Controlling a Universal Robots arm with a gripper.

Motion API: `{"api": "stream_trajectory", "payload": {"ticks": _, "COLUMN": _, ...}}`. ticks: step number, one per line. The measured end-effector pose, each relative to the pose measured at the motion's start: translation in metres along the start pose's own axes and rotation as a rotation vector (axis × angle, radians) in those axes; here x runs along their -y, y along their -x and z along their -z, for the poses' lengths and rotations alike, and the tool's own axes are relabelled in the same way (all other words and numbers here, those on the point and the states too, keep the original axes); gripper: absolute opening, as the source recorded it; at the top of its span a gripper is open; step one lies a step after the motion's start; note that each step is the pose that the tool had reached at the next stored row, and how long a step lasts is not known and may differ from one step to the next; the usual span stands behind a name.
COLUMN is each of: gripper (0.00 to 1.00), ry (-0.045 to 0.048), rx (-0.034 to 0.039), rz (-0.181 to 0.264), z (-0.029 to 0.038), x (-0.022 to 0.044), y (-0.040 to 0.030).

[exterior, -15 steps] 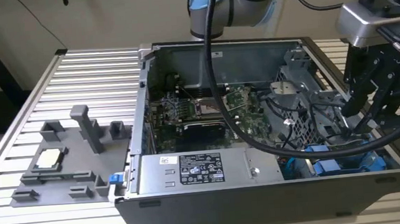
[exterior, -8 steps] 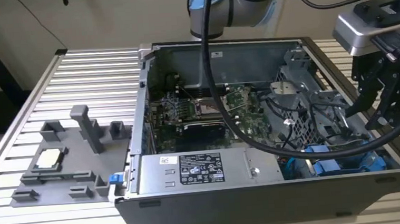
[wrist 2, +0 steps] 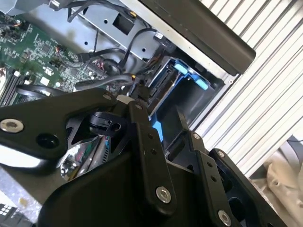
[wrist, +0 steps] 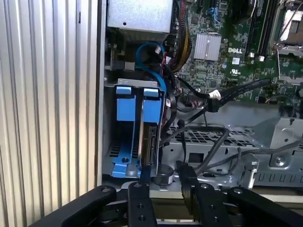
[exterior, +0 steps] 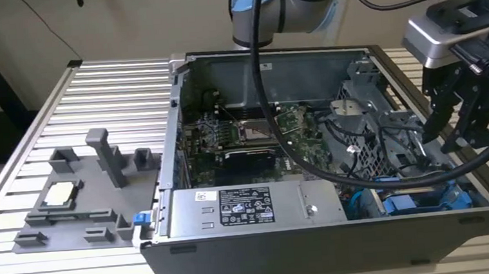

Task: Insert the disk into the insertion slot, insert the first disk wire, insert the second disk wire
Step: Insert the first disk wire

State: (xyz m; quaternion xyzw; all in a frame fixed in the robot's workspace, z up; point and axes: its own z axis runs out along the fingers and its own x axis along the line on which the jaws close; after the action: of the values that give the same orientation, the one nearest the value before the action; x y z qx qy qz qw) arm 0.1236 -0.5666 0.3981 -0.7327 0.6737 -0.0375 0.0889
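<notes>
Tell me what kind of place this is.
Likely a robotics lab bench for computer-assembly trials: an open desktop computer case sits on a ribbed aluminium table, a grey fixture plate lies beside it, and a robot arm reaches over the case.

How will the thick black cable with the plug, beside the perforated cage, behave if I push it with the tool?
The black cable runs in a loose curve, so it likely flexes, then springs partly back. Its plug adds weight at one spot and might swing or snag.
</notes>
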Motion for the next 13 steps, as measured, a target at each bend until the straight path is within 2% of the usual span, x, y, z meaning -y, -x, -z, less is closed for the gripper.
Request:
{"api": "stream_trajectory", "payload": {"ticks": 3, "gripper": 0.4, "ry": -0.0117, "rx": 0.0009, "rz": 0.012, "z": -0.0023, "x": -0.0004, "y": 0.0033}}
{"api": "stream_trajectory", "payload": {"ticks": 7, "gripper": 0.4, "ry": -0.0186, "rx": 0.0009, "rz": 0.018, "z": -0.0035, "x": -0.0024, "y": 0.0118}}
{"api": "stream_trajectory", "payload": {"ticks": 13, "gripper": 0.4, "ry": -0.0431, "rx": -0.0034, "rz": 0.02, "z": -0.0074, "x": -0.0061, "y": 0.0136}}
